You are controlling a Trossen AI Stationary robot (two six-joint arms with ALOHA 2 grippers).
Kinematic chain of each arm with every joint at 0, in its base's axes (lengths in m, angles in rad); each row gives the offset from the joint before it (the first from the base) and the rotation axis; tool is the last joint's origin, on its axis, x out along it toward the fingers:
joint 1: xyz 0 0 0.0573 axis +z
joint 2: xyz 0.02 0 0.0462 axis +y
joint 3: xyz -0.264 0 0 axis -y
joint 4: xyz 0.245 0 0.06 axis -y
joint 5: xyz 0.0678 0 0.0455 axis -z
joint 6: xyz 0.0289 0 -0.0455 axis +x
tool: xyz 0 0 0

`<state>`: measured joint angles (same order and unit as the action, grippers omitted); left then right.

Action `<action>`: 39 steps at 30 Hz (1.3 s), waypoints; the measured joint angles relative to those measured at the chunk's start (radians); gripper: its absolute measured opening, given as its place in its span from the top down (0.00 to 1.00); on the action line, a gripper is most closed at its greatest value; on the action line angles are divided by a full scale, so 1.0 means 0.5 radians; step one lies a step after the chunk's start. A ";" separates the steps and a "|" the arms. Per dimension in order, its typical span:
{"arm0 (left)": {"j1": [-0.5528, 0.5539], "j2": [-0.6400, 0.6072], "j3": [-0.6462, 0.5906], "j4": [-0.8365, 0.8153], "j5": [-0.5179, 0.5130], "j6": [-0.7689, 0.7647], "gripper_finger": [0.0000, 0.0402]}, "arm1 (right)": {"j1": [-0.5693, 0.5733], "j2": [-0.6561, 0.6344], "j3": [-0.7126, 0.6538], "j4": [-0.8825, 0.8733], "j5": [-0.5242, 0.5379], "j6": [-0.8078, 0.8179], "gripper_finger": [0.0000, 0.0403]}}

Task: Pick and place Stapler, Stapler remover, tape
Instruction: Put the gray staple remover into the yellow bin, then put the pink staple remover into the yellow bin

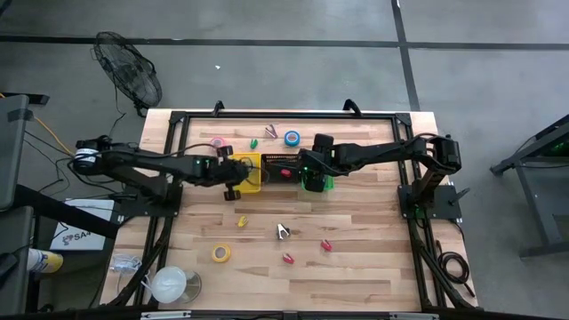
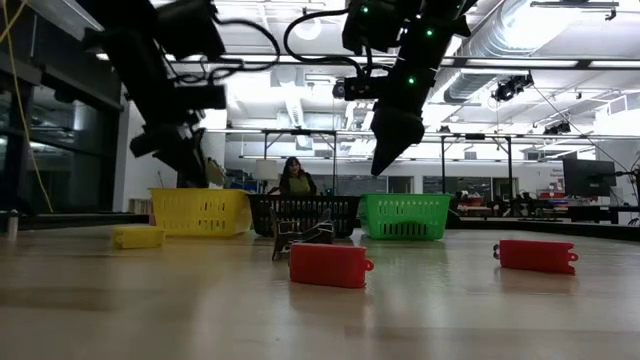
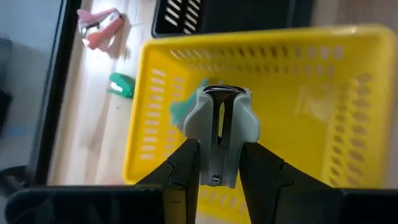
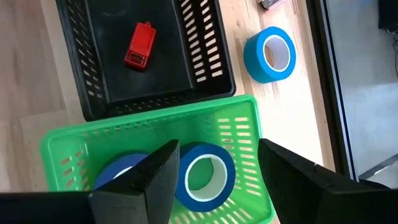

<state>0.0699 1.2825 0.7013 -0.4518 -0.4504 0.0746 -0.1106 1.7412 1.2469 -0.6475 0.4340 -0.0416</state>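
Note:
My left gripper (image 3: 219, 155) hangs over the yellow bin (image 3: 323, 74) and is shut on a grey staple remover (image 3: 221, 121); something teal lies in that bin. My right gripper (image 4: 214, 155) is open above the green bin (image 4: 236, 121), where two blue tape rolls (image 4: 204, 175) lie on the floor. The black bin (image 4: 106, 87) between them holds a red stapler (image 4: 140, 45). In the high view the left gripper (image 1: 236, 176) and right gripper (image 1: 313, 178) flank the black bin (image 1: 280, 169). My left gripper pinches the grey staple remover between its two fingers (image 3: 186, 163), at the narrow end (image 3: 216, 174) opposite the chrome claws (image 3: 221, 92). The fingers come from above. The remover is lifted clear over the yellow bin, its claw end pointing away from the fingers.
On the table lie a blue tape roll (image 1: 292, 139), pink tape (image 1: 217, 142), green stapler (image 1: 253, 142), a pink staple remover (image 1: 270, 132), yellow stapler (image 1: 241, 220), another staple remover (image 1: 283, 232), yellow tape (image 1: 220, 253), two red staplers (image 1: 326, 244) and a large white roll (image 1: 169, 284).

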 joint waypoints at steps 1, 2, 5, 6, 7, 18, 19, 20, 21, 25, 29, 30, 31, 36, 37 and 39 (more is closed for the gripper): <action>0.035 0.011 0.000 0.000 0.018 0.002 0.79 | 0.000 0.000 0.000 -0.001 -0.001 0.000 0.48; 0.067 0.020 -0.001 -0.003 0.050 0.010 0.79 | 0.000 0.000 0.000 -0.002 -0.005 0.000 0.48; 0.136 0.040 0.000 0.043 0.179 0.054 0.78 | 0.000 0.000 0.000 -0.009 -0.009 0.001 0.48; 0.154 0.039 -0.001 0.050 0.223 0.065 0.77 | 0.000 0.000 0.000 -0.010 -0.009 0.001 0.48; 0.166 0.039 -0.001 0.077 0.269 0.080 0.76 | 0.000 0.000 0.000 -0.010 -0.008 0.001 0.48; 0.200 0.039 0.000 0.139 0.364 0.120 0.65 | 0.000 0.000 0.000 -0.004 -0.008 0.000 0.48; 0.200 0.039 0.000 0.138 0.364 0.120 0.64 | 0.000 0.000 0.000 -0.004 -0.009 0.000 0.48; 0.200 0.039 0.000 0.139 0.364 0.120 0.63 | 0.000 0.000 0.000 -0.003 -0.014 -0.001 0.48; 0.200 0.039 0.000 0.139 0.364 0.120 0.61 | 0.000 0.000 0.000 -0.003 -0.023 -0.001 0.48; 0.200 0.039 0.000 0.138 0.365 0.121 0.52 | 0.000 0.000 0.000 -0.004 -0.049 -0.002 0.48; 0.200 0.039 0.000 0.138 0.389 0.139 0.43 | 0.000 0.000 0.000 -0.003 -0.049 -0.003 0.48; 0.200 0.038 0.000 0.138 0.389 0.154 0.41 | 0.000 0.000 0.000 0.000 -0.048 -0.003 0.48; 0.200 0.037 0.000 0.138 0.389 0.159 0.39 | 0.000 0.000 0.000 0.003 -0.047 -0.006 0.48; 0.200 -0.057 0.000 0.135 0.324 0.172 0.36 | -0.004 0.000 0.003 0.057 -0.044 -0.034 0.48; 0.200 -0.090 0.000 0.134 0.296 0.186 0.36 | -0.006 0.000 0.009 0.066 -0.045 -0.047 0.48; 0.200 -0.167 0.000 0.133 0.240 0.224 0.36 | -0.016 0.000 0.035 0.081 -0.041 -0.076 0.48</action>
<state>0.1699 1.1991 0.7015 -0.3854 -0.3305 0.1868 -0.1186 1.7412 1.2644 -0.6071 0.4137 -0.0794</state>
